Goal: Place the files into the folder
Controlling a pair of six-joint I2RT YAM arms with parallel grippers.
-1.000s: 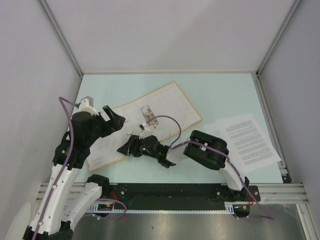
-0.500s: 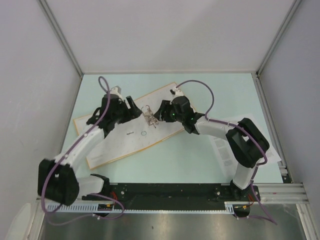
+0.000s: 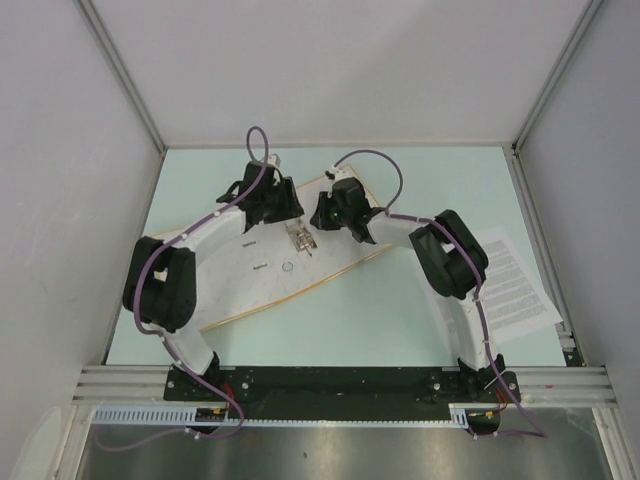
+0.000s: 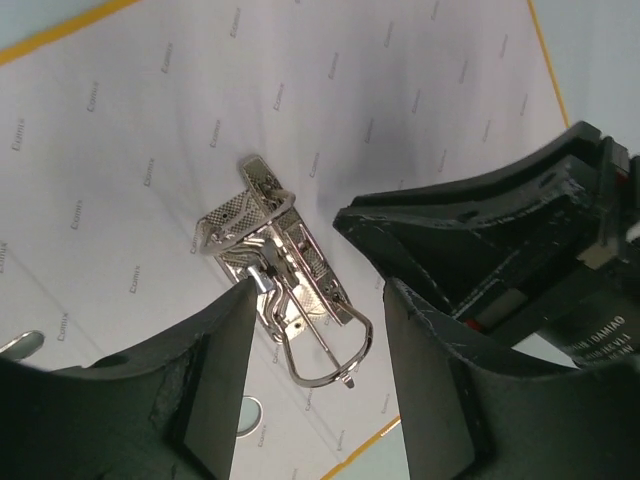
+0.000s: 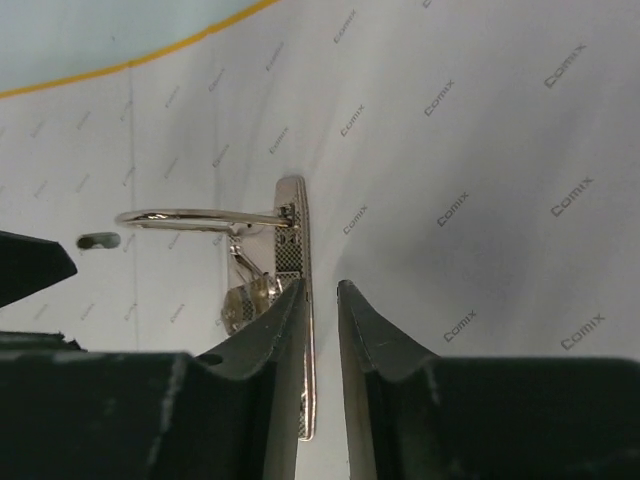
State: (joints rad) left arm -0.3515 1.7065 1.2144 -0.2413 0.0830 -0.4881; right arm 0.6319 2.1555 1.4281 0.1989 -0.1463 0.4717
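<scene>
The folder [image 3: 250, 290] lies open on the table, pale inside up, with an orange-yellow edge. Its metal ring mechanism [image 3: 298, 238] stands in the middle. My left gripper [image 3: 283, 207] hovers just behind and left of the mechanism, open and empty. In the left wrist view the ring mechanism [image 4: 290, 290] sits between the spread fingers of my left gripper [image 4: 320, 290]. My right gripper [image 3: 318, 218] is just right of the mechanism. In the right wrist view my right gripper [image 5: 321, 288] is almost shut and empty, above the mechanism's base plate [image 5: 292, 240]. The files [image 3: 515, 280] lie on the table at the right.
The table is walled on three sides by grey panels. The right arm's elbow [image 3: 448, 250] hangs over the left edge of the files. A metal rail [image 3: 340, 380] runs along the near edge.
Both arms have stretched forward over the folder. The left gripper moved down and right, the right gripper up to the mechanism, and the two now face each other across the rings.
</scene>
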